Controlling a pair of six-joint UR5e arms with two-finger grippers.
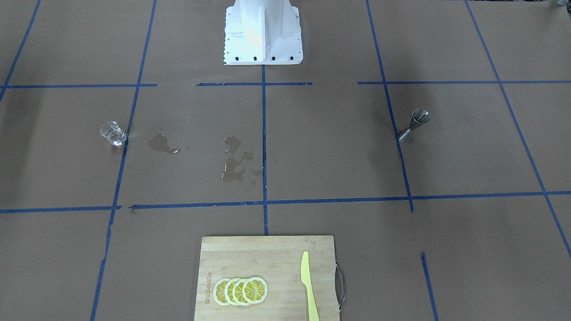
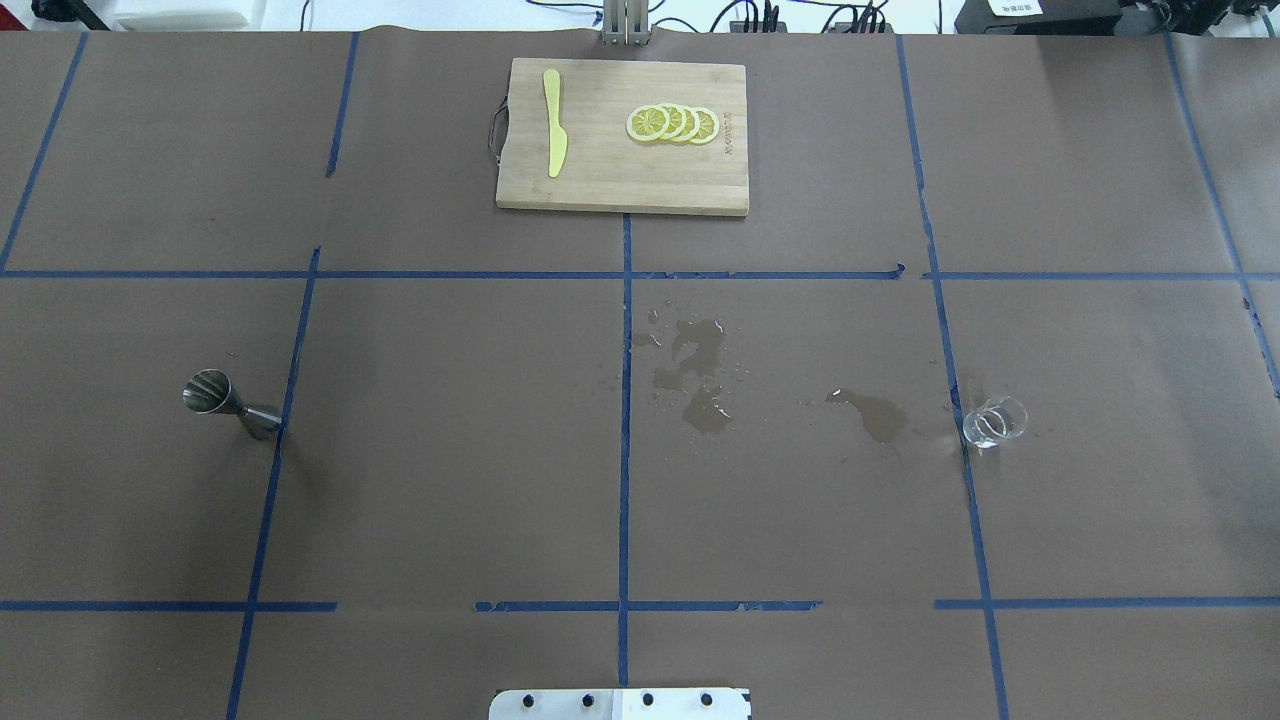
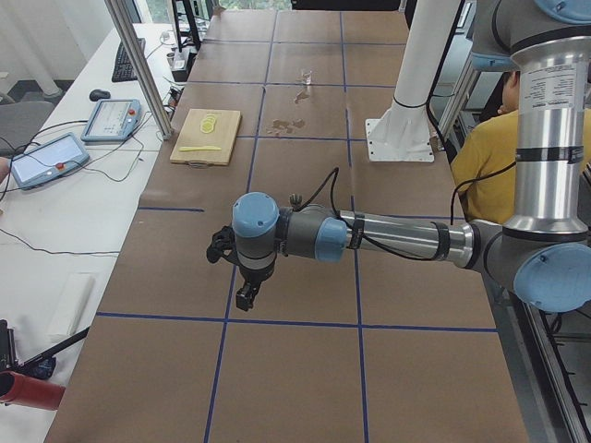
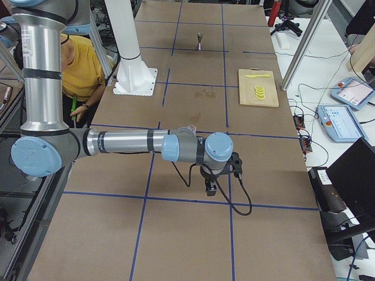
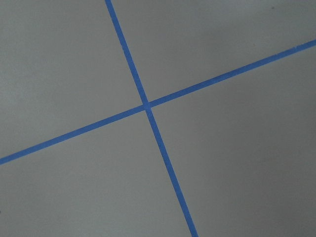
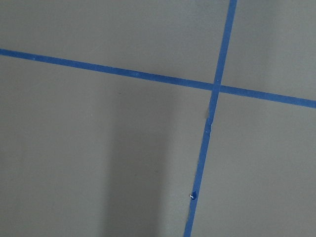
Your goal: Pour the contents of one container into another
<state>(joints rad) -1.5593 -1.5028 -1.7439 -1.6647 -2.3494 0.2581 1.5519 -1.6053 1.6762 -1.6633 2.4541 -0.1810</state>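
The clear glass tumbler (image 1: 112, 133) (image 2: 994, 422) stands upright on the brown paper on the robot's right side; it also shows far off as a small glass tumbler (image 3: 306, 77). The steel jigger (image 1: 415, 125) (image 2: 228, 402) stands on the robot's left side, wide cup up. No gripper touches either one. My left gripper (image 3: 245, 297) hangs well above bare paper, far from both. My right gripper (image 4: 211, 187) does the same at the opposite end. Neither gripper shows in the overhead or front view, so I cannot tell their state. Both wrist views show only blue tape crossings.
Puddles of spilled liquid (image 2: 700, 385) (image 1: 234, 162) lie mid-table. A wooden cutting board (image 2: 600, 185) at the far edge carries a yellow knife (image 2: 553, 135) and lemon slices (image 2: 673, 124). The white robot base (image 1: 263, 33) stands centred. A person in yellow (image 4: 82, 64) sits beside the table.
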